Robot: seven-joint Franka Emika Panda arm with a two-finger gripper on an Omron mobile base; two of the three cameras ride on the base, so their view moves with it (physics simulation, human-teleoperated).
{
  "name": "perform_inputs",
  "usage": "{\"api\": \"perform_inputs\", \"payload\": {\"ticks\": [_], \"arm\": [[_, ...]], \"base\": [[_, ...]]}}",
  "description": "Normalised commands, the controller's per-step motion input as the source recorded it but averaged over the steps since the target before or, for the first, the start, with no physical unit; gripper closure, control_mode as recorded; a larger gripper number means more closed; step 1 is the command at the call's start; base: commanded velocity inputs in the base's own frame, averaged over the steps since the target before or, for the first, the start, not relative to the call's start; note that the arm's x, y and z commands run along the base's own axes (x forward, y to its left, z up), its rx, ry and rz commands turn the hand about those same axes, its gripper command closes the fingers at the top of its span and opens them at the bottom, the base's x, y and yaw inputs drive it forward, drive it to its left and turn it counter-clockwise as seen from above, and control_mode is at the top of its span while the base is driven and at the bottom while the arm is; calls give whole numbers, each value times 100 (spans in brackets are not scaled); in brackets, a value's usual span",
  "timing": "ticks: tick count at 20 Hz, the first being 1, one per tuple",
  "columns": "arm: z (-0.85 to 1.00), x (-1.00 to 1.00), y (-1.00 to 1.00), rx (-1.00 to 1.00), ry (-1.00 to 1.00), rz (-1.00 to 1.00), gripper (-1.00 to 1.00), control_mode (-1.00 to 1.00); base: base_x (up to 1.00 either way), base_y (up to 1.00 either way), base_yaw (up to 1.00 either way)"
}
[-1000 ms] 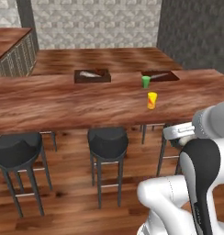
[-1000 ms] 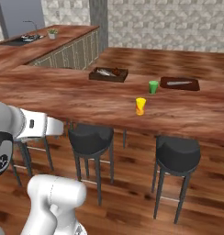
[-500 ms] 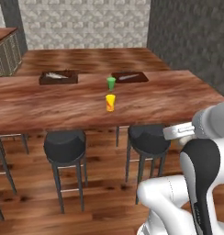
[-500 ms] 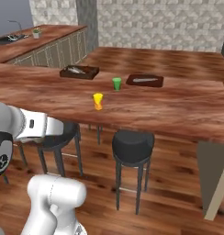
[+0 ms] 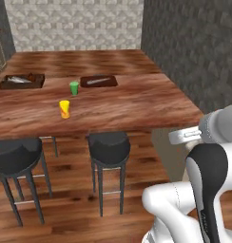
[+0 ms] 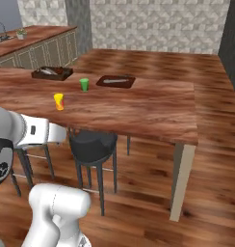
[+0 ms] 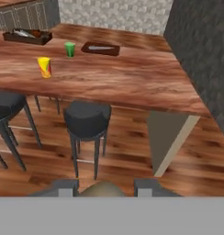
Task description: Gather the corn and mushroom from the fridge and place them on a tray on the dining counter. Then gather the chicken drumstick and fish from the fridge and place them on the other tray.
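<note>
In the hand view my gripper (image 7: pixel 104 187) is shut on a tan rounded thing (image 7: pixel 102 189) that looks like the mushroom, with only its top visible between the two finger tips. Two dark trays lie on the dining counter (image 5: pixel 118 102). The left tray (image 5: pixel 20 81) (image 6: pixel 52 73) (image 7: pixel 29 36) holds a grey fish-like piece and a brown piece. The right tray (image 5: pixel 98 81) (image 6: pixel 115 80) (image 7: pixel 101 48) holds one pale long item, too small to name. Both trays are far ahead of the gripper, across the counter. The fridge is out of view.
A green cup (image 5: pixel 74 88) (image 7: pixel 69 49) and a yellow cup (image 5: pixel 64 108) (image 7: pixel 44 67) stand on the counter in front of the trays. Black stools (image 5: pixel 108 147) (image 7: pixel 87 120) stand along the counter's near side. The counter's right end leg (image 7: pixel 171 142) stands near a dark wall.
The whole scene has slid left as the base moved; the counter's right end and the dark wall have come into view. The grip has not changed.
</note>
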Motion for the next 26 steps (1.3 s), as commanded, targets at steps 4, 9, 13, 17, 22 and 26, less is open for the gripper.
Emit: {"api": "perform_inputs", "payload": {"ticks": [4, 9, 13, 17, 22, 26], "arm": [[0, 0, 0, 0, 0, 0, 100, 100], [0, 0, 0, 0, 0, 0, 100, 100], [0, 0, 0, 0, 0, 0, 100, 100], [0, 0, 0, 0, 0, 0, 100, 100], [0, 0, 0, 0, 0, 0, 100, 100], [0, 0, 0, 0, 0, 0, 100, 100]], "base": [[14, -99, 0], [40, -98, 0], [43, -99, 0], [39, -100, 0], [43, -100, 2], [84, -93, 5]]}}
